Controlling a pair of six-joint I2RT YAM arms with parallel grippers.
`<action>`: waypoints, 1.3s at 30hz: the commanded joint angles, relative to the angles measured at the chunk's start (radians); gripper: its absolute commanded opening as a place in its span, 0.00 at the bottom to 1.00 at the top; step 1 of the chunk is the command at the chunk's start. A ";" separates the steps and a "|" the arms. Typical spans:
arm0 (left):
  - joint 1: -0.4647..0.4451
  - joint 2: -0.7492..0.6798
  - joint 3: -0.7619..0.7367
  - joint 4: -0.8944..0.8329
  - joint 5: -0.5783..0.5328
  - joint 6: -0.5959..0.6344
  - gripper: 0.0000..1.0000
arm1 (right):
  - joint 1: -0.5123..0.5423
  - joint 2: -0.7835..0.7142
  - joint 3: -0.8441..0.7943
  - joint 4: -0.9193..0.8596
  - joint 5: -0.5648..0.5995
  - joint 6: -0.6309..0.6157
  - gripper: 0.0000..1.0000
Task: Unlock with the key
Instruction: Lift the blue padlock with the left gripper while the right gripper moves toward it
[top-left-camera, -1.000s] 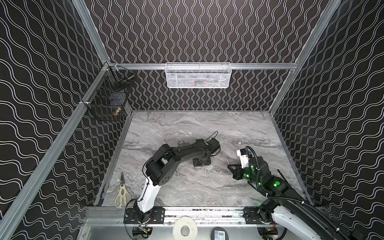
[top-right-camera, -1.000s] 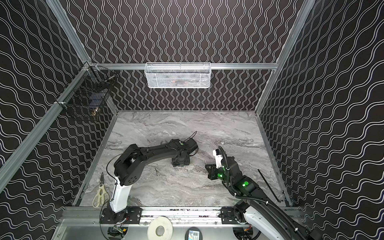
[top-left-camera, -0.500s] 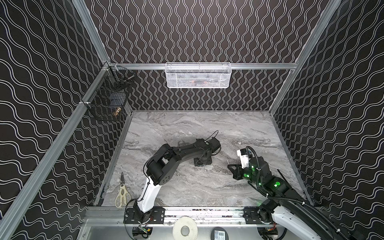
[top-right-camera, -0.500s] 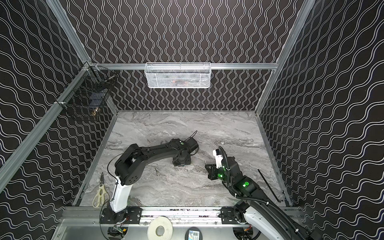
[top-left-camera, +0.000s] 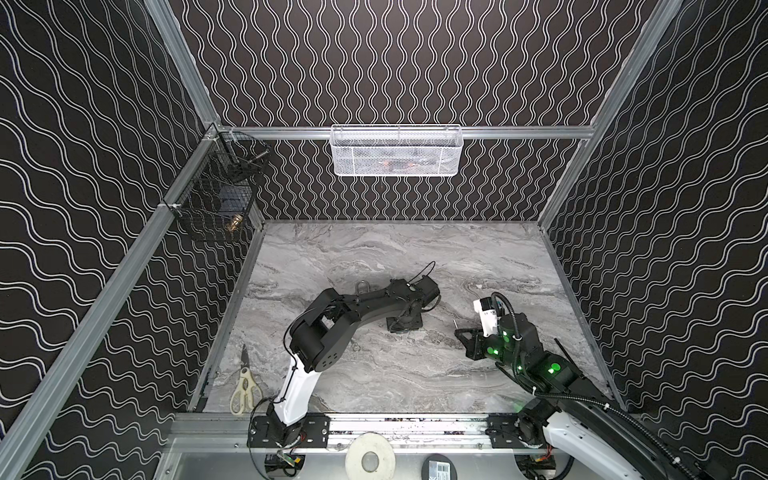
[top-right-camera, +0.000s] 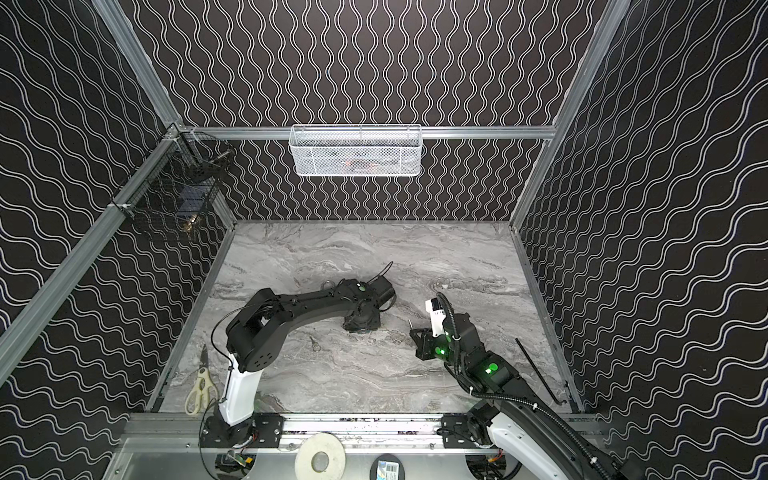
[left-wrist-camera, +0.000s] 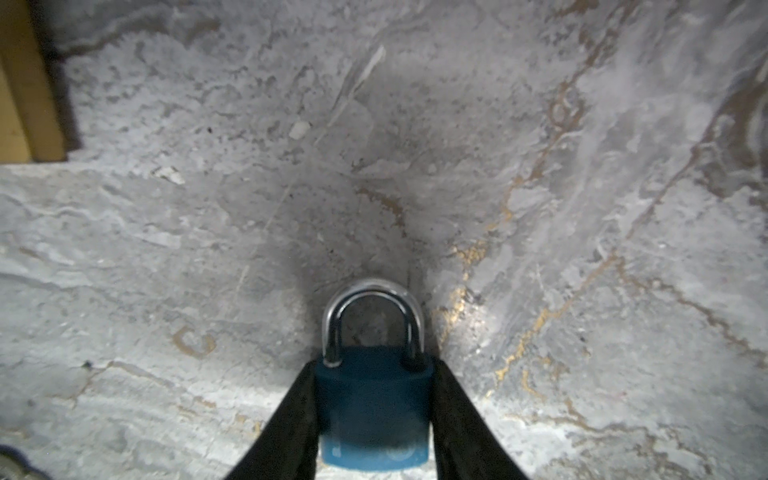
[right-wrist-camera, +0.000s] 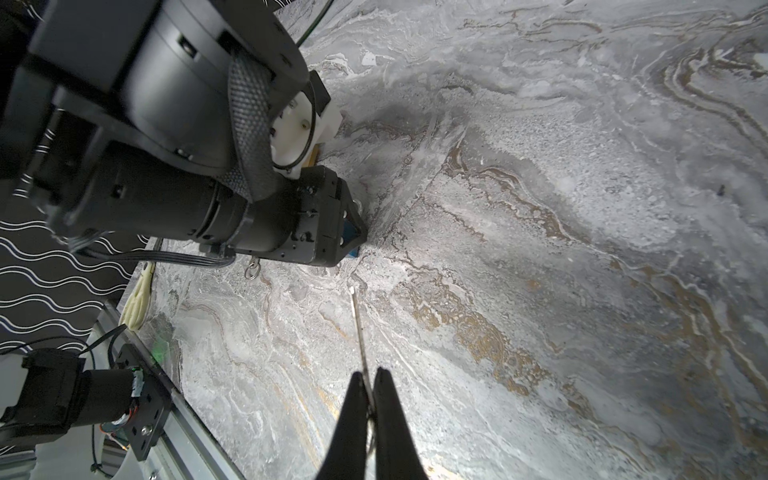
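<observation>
Down on the table (top-left-camera: 374, 249) in both top views, your left gripper (top-left-camera: 405, 323) is low mid-table. The right gripper (top-left-camera: 460, 332) is near it on the right, with the key (top-left-camera: 456, 322) sticking out toward it. The lock's hidden from up there.

Left wrist view: the jaws are pinching the blue padlock (left-wrist-camera: 374, 407) by its sides, shackle (left-wrist-camera: 373, 307) pointing away from the wrist.

Right wrist view: the jaws are clamped tight on the key, and the blade's long axis is aimed almost straight at the blue corner under the left gripper. I reckon the left arm does the moving. You can't see the keyhole face though.
</observation>
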 joint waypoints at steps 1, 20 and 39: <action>0.001 0.002 -0.020 -0.002 0.058 0.014 0.42 | 0.000 -0.007 0.000 0.008 0.005 0.003 0.00; 0.037 -0.294 -0.204 0.301 0.014 0.099 0.39 | -0.003 0.080 -0.034 0.145 0.020 0.014 0.00; 0.036 -0.573 -0.529 0.800 0.023 -0.086 0.35 | 0.013 0.315 0.030 0.270 -0.131 0.026 0.00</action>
